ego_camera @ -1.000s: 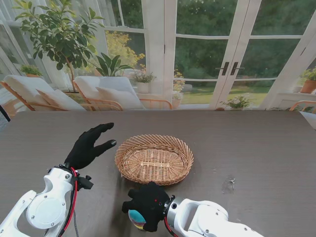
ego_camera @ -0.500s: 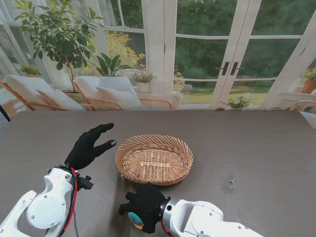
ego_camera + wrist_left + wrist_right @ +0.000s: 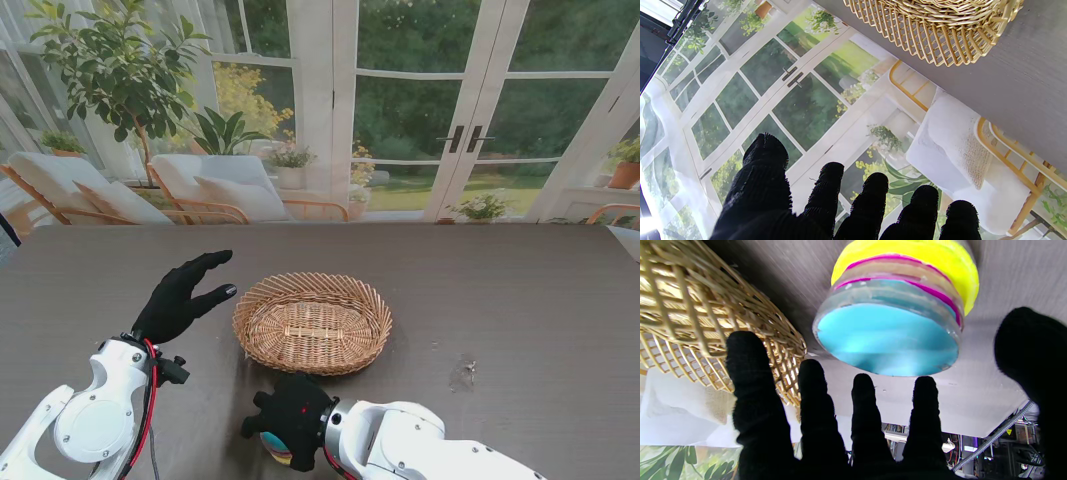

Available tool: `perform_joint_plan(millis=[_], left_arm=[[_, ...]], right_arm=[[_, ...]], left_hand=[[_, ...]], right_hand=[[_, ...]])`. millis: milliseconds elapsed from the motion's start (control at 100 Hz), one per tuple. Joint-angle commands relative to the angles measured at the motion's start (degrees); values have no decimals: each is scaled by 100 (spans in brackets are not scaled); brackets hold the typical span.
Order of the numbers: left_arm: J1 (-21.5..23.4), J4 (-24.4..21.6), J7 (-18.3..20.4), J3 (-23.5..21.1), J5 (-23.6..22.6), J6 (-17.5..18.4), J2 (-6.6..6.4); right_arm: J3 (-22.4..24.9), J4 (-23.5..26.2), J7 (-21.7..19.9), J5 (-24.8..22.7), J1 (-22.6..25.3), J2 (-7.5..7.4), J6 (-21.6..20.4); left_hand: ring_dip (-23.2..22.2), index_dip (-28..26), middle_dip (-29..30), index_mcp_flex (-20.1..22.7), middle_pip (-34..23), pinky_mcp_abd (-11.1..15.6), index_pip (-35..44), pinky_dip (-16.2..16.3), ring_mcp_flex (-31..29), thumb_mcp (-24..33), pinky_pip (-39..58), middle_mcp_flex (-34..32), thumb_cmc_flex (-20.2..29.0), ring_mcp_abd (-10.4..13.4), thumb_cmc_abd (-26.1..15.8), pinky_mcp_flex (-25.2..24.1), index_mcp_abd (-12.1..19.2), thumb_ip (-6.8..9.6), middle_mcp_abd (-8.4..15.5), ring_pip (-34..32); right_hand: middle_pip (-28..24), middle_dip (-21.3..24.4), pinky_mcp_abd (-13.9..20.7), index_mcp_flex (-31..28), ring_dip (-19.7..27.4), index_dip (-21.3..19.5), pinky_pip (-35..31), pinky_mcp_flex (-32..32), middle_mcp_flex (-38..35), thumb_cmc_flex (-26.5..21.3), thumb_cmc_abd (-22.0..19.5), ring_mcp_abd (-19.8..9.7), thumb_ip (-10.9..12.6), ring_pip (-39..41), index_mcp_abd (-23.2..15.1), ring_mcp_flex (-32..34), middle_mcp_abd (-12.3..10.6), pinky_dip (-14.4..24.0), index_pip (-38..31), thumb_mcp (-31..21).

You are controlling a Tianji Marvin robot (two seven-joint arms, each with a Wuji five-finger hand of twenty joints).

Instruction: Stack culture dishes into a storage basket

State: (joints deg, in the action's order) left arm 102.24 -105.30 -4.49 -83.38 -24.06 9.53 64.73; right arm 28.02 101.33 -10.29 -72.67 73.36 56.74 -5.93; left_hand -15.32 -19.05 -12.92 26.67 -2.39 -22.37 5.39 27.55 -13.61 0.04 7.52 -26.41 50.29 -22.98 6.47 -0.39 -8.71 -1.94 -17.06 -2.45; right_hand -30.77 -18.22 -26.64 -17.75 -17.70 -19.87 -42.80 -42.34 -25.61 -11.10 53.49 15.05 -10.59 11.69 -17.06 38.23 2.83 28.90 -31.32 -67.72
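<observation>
A stack of culture dishes, blue on top with pink and yellow under it, stands on the dark table near its front edge. From the stand only a sliver of the stack shows under my right hand. That hand hovers over the stack with fingers spread and the thumb apart; no finger touches it. The empty wicker basket sits mid-table, just beyond the stack. My left hand is held open to the left of the basket, its fingers extended. The basket's side shows in the left wrist view.
The dark wooden table stretches far to the right. A small pale smudge lies on it right of the basket. Windows, chairs and plants stand behind the far edge.
My right hand has slid slightly left and nearer to me over the dish stack, with fingers spreading wider. The left hand has not moved.
</observation>
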Motion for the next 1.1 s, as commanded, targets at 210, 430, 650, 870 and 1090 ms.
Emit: perform_joint_plan(millis=[210, 430, 650, 870, 1090], left_arm=[[-2, 4, 124, 10, 27, -6, 8], [-4, 7, 114, 12, 18, -9, 9], [1, 0, 119, 13, 17, -24, 8], [-6, 5, 128, 15, 11, -29, 6], [18, -20, 125, 12, 1, -62, 7]], right_arm=[[-188, -192, -118, 67, -216, -10, 2], [-302, -277, -63, 99, -306, -7, 60], [-295, -232, -195, 86, -375, -23, -81], [-474, -354, -212, 160, -635, -34, -256], [-646, -578, 107, 225, -836, -18, -414]], left_hand=[[-41, 10, -49, 78, 15, 26, -2, 57, -3, -86, -86, 106, 121, 3, -279, -110, 159, 147, -5, -27], [-41, 10, -48, 74, 18, 27, -3, 56, -1, -87, -89, 114, 123, 18, -281, -116, 173, 147, 10, -28], [-41, 10, -48, 79, 18, 29, -2, 55, 1, -87, -90, 116, 126, 20, -283, -117, 173, 147, 12, -28], [-41, 8, -48, 90, 18, 22, 3, 55, -1, -87, -91, 116, 129, 9, -282, -117, 189, 147, 3, -28], [-42, 6, -50, 101, 13, 25, 7, 54, -10, -87, -90, 102, 130, 15, -286, -115, 216, 146, 11, -32]], right_hand=[[-58, -11, -409, 389, 88, -204, 180, 2318, 440, 296, 457, 149, -173, -113, -68, -251, -1, -54, 240, 10], [-178, -85, -438, 485, 93, -388, 216, 2331, 654, 348, 536, 142, -213, -118, -38, -313, 52, -24, 376, -66], [-346, -223, -420, 486, 45, -733, 177, 2288, 761, 150, 690, 112, -195, -36, -51, -293, 21, 29, 550, -148], [-408, -318, -457, 462, 34, -985, 164, 2256, 866, -81, 1024, 126, -179, -22, -70, -305, -40, 57, 744, -305], [-478, -361, -485, 389, 31, -1127, 130, 2198, 856, -77, 1341, 114, -236, -7, -101, -274, -72, 70, 824, -525]])
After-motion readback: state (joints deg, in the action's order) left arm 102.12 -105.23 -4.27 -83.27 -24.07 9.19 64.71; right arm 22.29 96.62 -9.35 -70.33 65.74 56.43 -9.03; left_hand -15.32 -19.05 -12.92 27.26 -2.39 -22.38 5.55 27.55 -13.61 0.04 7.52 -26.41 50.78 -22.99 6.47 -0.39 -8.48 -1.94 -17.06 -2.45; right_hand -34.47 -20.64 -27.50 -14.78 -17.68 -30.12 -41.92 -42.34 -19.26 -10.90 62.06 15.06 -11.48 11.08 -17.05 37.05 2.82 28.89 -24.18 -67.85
